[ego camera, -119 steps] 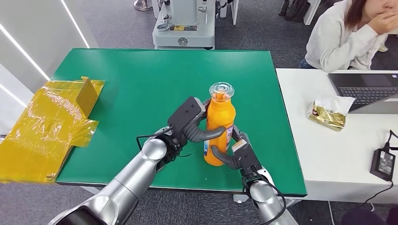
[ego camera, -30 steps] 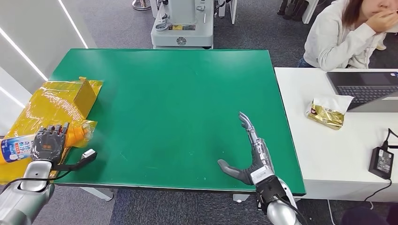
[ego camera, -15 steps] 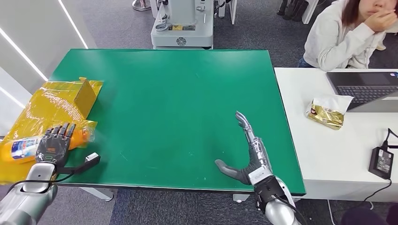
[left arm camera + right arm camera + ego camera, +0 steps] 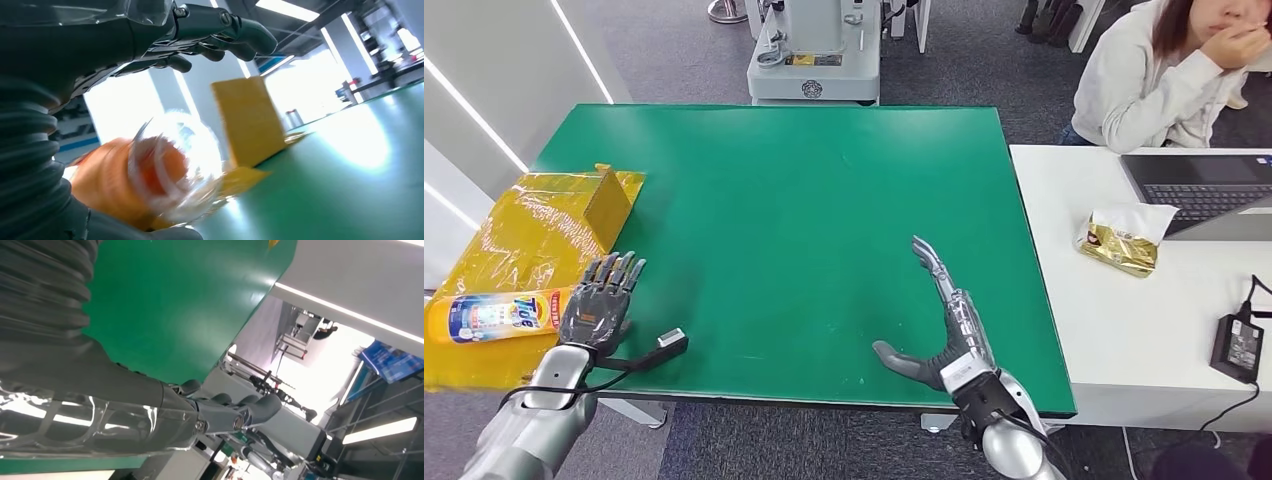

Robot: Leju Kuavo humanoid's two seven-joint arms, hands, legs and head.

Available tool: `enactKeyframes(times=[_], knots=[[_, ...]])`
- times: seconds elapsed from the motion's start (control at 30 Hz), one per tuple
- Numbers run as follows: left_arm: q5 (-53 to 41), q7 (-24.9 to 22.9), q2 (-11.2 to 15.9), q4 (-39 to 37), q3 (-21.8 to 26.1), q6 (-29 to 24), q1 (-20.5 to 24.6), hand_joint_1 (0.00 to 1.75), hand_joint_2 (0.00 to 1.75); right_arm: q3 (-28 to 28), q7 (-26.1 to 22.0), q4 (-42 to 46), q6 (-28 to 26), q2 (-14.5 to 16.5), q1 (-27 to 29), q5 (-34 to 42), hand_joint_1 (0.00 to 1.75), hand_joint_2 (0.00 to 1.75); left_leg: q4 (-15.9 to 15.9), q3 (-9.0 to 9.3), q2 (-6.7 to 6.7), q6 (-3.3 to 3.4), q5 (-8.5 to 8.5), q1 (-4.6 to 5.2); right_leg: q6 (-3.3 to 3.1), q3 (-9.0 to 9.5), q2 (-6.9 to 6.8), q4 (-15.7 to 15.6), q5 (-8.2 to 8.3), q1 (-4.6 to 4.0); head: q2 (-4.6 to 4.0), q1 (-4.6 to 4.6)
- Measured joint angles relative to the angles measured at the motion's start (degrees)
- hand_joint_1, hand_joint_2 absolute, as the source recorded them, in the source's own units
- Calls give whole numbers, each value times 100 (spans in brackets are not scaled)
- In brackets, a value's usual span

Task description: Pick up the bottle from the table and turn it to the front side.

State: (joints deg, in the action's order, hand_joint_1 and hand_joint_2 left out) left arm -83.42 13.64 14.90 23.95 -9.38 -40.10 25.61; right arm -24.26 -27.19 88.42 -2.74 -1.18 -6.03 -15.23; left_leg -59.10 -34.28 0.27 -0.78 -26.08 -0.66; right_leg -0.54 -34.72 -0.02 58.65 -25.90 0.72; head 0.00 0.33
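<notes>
The orange bottle [image 4: 494, 314] lies on its side on the yellow film-wrapped sheet [image 4: 534, 240] off the green table's [image 4: 774, 200] left front corner, its blue and white label facing up. My left hand [image 4: 602, 302] hovers over the bottle's cap end, fingers spread and holding nothing. The left wrist view shows the bottle's clear cap [image 4: 170, 165], blurred, close under the outstretched fingers [image 4: 220, 32]. My right hand [image 4: 944, 325] is stretched flat above the table's front edge, empty, with its fingers [image 4: 235, 415] extended.
A yellow cardboard flap [image 4: 609, 205] stands up on the sheet. A person [image 4: 1164, 70] sits at the back right behind a white table [image 4: 1104, 330] carrying a laptop [image 4: 1204, 190], a gold packet [image 4: 1124, 245] and a power adapter [image 4: 1239, 345]. A grey machine base [image 4: 814, 50] stands behind the green table.
My left hand has let go of the bottle and drifted right toward the table; the bottle now lies still on the yellow sheet. My right hand shifted slightly left.
</notes>
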Motion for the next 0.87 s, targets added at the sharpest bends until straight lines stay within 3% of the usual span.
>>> enactKeyframes(times=[0.2, 0.33, 0.43, 0.6, 0.7, 0.83, 0.87], knots=[[1246, 1155, -677, 312, 346, 0, -3, 0, 175, 0, 23, -35, -55, 0, 12, 56, 0, 175, -3, -1, 0, 0, -1, 1, 1, -1, 0, -1, 2, 3, 0, 1], [2783, 2244, -1245, 692, 556, 5, -69, 0, 175, 0, 50, -57, -88, 0, 20, 140, 0, 175, -3, -3, -5, 1, -1, 1, 1, -1, -3, -3, 1, 3, 0, 0], [3430, 2429, -1601, 1101, 528, 7, -184, 0, 175, 0, 56, -98, -88, 0, 21, 147, 0, 175, -3, -5, -5, 1, -1, 1, 2, 0, -4, -3, 1, 3, 0, 2], [4780, 2589, -1868, 1820, 228, 108, -412, 0, 175, 0, 51, -142, -112, 0, 38, 240, 0, 175, -3, -2, -2, 1, -2, 0, 1, -2, -1, -3, 2, 3, 0, -1], [6022, 2605, -1998, 2665, -265, 735, -671, 0, 175, 1, -24, -147, -219, 0, 78, 325, 0, 175, -3, -5, -17, 1, -1, 0, 3, -1, -15, -3, -1, 2, 0, -1], [7492, 2398, -2188, 3826, -1001, 2374, -994, 0, 175, 43, -258, -105, -486, 14, 231, 561, 0, 175, -3, -10, -19, 4, -3, 2, 4, -1, -17, -6, -2, 3, 0, 0], [7635, 2367, -2209, 3938, -1086, 2551, -1020, 0, 175, 53, -289, -93, -520, 19, 258, 593, 0, 175, -3, -10, -19, 4, -4, 3, 4, -1, -17, -7, -2, 3, 0, 0]])
